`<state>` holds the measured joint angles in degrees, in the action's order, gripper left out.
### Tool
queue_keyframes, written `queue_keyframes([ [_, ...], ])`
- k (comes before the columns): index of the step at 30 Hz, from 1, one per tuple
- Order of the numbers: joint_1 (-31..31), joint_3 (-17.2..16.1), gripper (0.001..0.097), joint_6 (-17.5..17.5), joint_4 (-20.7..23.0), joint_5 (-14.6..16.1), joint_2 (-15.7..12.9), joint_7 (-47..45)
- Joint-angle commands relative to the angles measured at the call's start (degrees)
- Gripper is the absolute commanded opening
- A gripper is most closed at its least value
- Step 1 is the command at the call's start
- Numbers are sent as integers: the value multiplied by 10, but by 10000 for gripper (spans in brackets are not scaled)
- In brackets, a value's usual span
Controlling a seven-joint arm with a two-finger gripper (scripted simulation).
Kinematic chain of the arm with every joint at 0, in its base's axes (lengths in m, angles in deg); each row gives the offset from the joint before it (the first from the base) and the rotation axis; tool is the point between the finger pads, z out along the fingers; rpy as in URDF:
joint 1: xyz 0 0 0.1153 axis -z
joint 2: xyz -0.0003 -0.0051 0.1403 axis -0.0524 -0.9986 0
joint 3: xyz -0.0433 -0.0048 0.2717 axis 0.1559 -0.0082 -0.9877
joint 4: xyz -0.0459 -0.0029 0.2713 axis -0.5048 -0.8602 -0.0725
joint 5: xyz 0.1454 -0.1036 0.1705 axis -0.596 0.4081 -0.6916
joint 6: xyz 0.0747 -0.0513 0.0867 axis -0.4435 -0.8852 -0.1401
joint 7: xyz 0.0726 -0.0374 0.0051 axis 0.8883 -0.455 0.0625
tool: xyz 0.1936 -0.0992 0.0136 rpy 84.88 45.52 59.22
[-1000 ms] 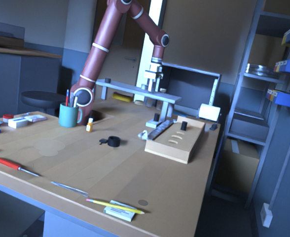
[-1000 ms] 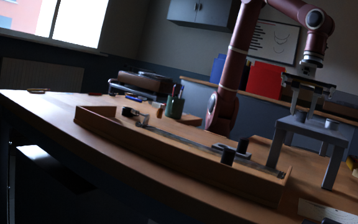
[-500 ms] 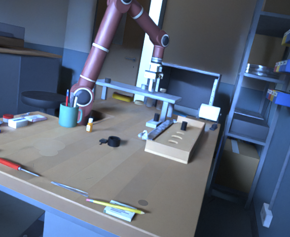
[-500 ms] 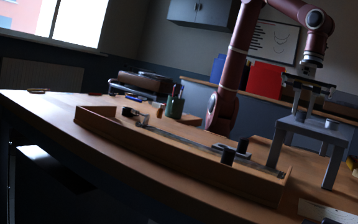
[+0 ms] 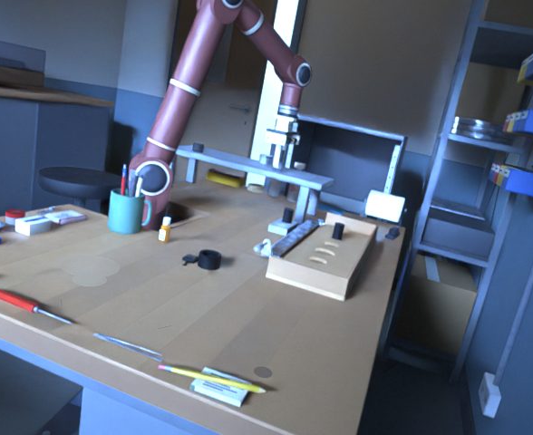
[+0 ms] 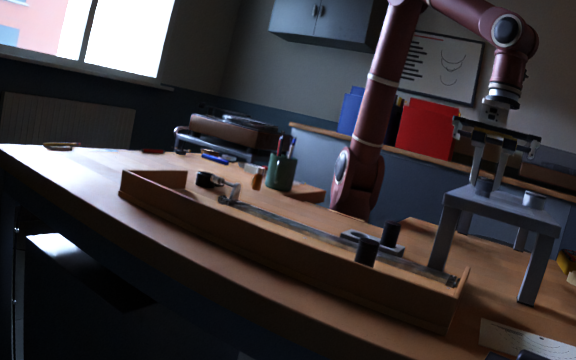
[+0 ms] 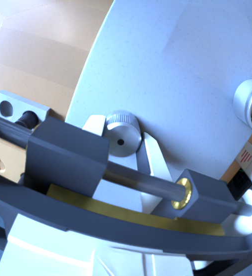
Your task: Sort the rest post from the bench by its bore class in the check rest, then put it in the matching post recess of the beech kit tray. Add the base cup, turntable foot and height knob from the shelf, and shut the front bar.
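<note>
On the grey shelf [image 5: 253, 166] at the back of the bench, the ribbed silver height knob [image 7: 121, 134] sits gripped in my gripper [image 5: 278, 159], which has closed around it from above. A pale cup-shaped part [image 7: 250, 105] stands further along the shelf [image 6: 534, 199], and a small dark piece [image 5: 197, 147] sits at the shelf's left end. In front lies the beech kit tray [image 5: 323, 257], with a dark post [image 5: 337, 230] upright in a recess and its grey front bar [image 5: 295, 237] swung open. Another dark post [image 5: 287, 215] stands in the grey check rest [image 5: 283, 227].
Behind the shelf a grey open box [image 5: 356, 161] and a white roll [image 5: 385, 205] stand by the wall. A black ring [image 5: 209, 259], teal pen mug [image 5: 125, 211], small orange bottle [image 5: 165, 229], screwdriver [image 5: 23, 304] and pencil [image 5: 210, 377] lie about the bench. A rack [image 5: 506, 140] stands right.
</note>
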<state>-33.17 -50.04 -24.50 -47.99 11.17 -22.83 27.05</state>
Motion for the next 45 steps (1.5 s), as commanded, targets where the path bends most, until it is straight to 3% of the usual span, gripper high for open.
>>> queue_keyframes([
  [1, 0, 0, 15, -2, 2, 0, 1, 0],
  [8, 4, -1, 15, -99, 79, -13, 26, -14],
  [12, -4, 10, 15, -100, 77, -15, 26, -17],
  [19, -74, 98, 15, -98, 76, -33, 31, -38],
  [26, -68, 105, 15, -98, 76, -35, 32, -52],
  [35, 36, 154, 15, -101, 91, -42, 22, -203],
  [45, 184, 207, 15, -129, 189, -52, -48, -409],
])
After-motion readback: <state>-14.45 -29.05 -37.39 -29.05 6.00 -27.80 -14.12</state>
